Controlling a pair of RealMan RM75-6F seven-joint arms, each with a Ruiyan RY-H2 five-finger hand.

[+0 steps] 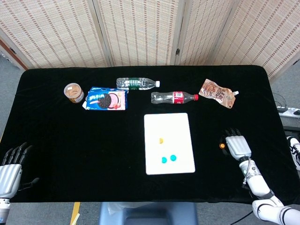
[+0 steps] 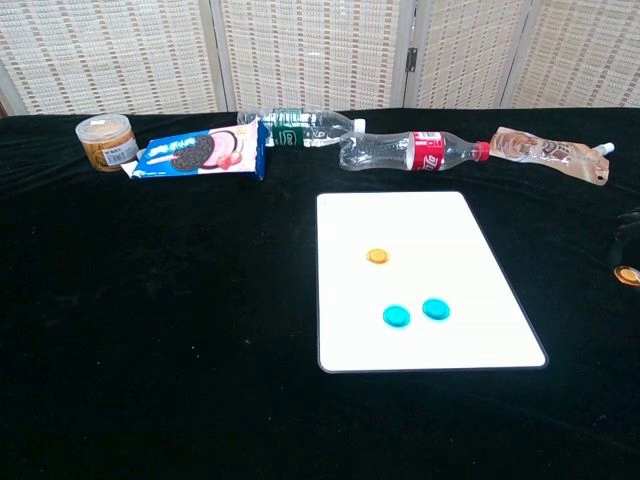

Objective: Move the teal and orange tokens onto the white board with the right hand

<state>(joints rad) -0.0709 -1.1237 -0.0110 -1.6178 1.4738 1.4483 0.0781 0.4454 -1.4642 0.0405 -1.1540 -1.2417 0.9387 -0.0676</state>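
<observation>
The white board [image 1: 176, 126] [image 2: 400, 220] lies at mid-table. On it sit one orange token [image 1: 161, 140] [image 2: 377, 256] and two teal tokens [image 1: 164, 160] [image 1: 173, 157] [image 2: 396, 316] [image 2: 435, 309]. A second orange token [image 1: 222, 146] [image 2: 627, 274] lies on the black cloth to the right of the board. My right hand [image 1: 236, 144] is flat, back up, fingers half curled, just right of that token and holding nothing. My left hand [image 1: 10, 166] rests open at the table's near left corner.
Along the far side lie a clear water bottle [image 1: 136, 84], a red-labelled cola bottle [image 1: 174, 97], a cookie pack [image 1: 107, 99], a small jar [image 1: 73, 92] and a snack pouch [image 1: 217, 93]. Black cloth [image 1: 70, 140] covers the table.
</observation>
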